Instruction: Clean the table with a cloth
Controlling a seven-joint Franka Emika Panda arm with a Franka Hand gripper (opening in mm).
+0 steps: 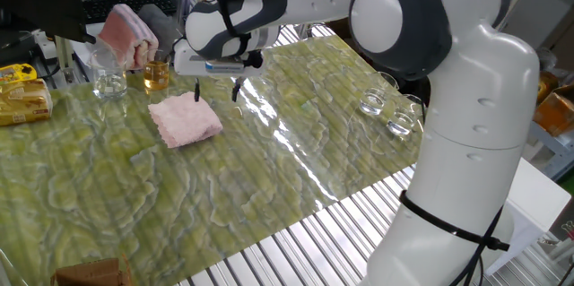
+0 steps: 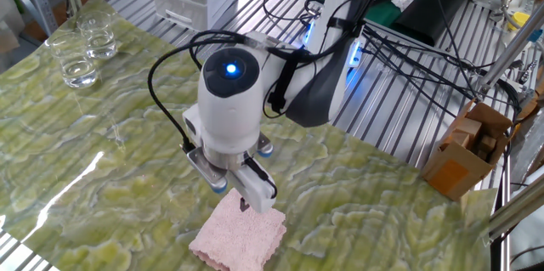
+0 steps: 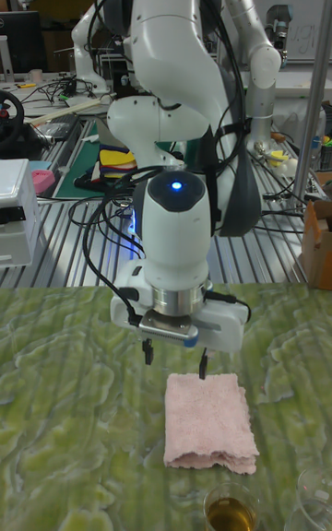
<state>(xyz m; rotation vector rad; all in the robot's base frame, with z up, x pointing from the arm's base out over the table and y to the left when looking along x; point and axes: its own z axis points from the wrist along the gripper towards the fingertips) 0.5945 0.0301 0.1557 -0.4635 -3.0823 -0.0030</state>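
The pale pink fluffy cloth (image 1: 186, 118) (image 2: 240, 237) (image 3: 210, 420) lies flat on the glossy yellow-green table (image 1: 269, 196) (image 2: 102, 177) (image 3: 74, 420). My gripper (image 1: 217, 94) (image 3: 175, 360) points down, open and holding nothing, just above the cloth's far edge. In the tall fixed view one fingertip (image 3: 203, 365) hangs over the cloth's top edge, and the other (image 3: 148, 353) is off the cloth to the left. In another fixed view both fingers show plainly. Neither fingertip touches the cloth.
A glass of amber liquid (image 1: 156, 74) (image 3: 231, 505), a glass (image 1: 109, 80) of clear liquid and a folded pink-and-white towel (image 1: 130, 35) stand just beyond the cloth. Two more glasses (image 1: 387, 111) (image 2: 81, 46) sit near the table's far edge. A yellow package (image 1: 22, 93) lies at the left.
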